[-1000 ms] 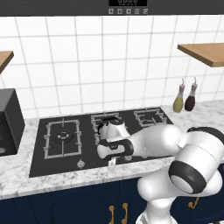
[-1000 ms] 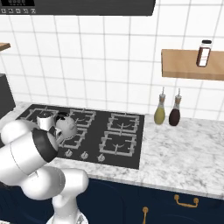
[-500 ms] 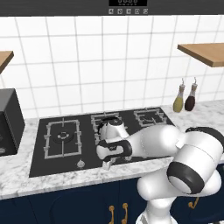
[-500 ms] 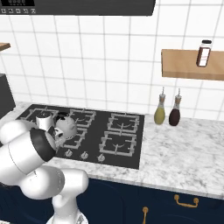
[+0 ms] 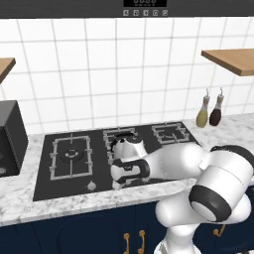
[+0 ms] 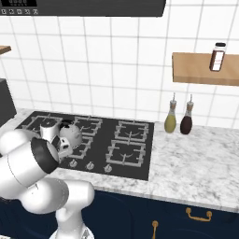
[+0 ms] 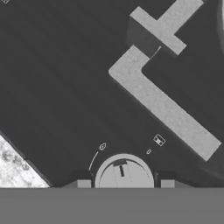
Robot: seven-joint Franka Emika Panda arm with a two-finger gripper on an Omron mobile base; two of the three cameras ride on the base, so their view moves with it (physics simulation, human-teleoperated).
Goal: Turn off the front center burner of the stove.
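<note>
The knob is small, round, silver and rigid, probably smooth, so I would pinch it across its sides and turn. It sits at the front edge of the stove, directly between my fingertips. The gripper looks spread around it; whether the pads touch, I cannot tell.

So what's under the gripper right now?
A silver knob on the stove's black glass sits between the fingertips, with grey grate bars beyond. Whether the fingers touch the knob is hidden.
</note>
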